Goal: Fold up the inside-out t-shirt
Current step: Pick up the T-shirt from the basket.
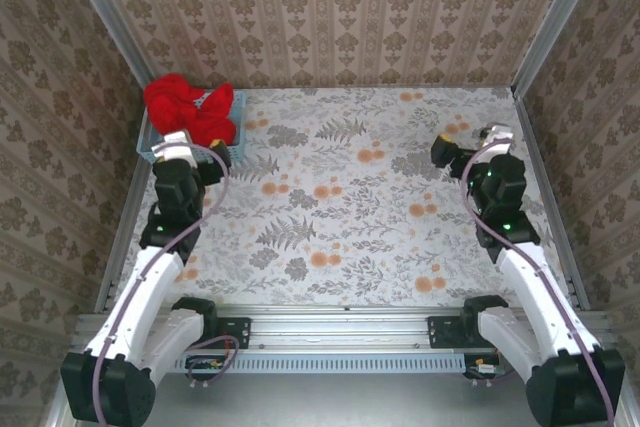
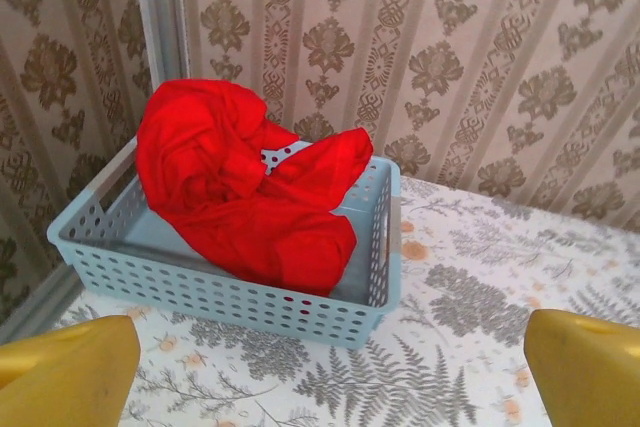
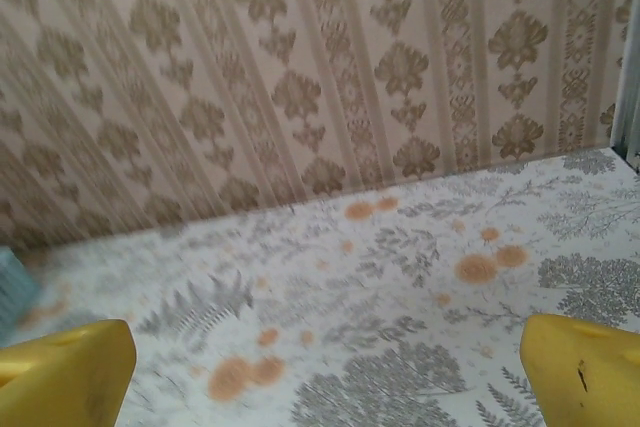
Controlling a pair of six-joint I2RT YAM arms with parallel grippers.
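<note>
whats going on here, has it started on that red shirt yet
Not yet. The bright red cloth t-shirt sits bunched up in a pale blue perforated plastic basket in the table's far left corner. The left claw is open and faces the basket from just in front of it, touching nothing. The right claw is open too, over bare floral tabletop on the right side, holding nothing.
</note>
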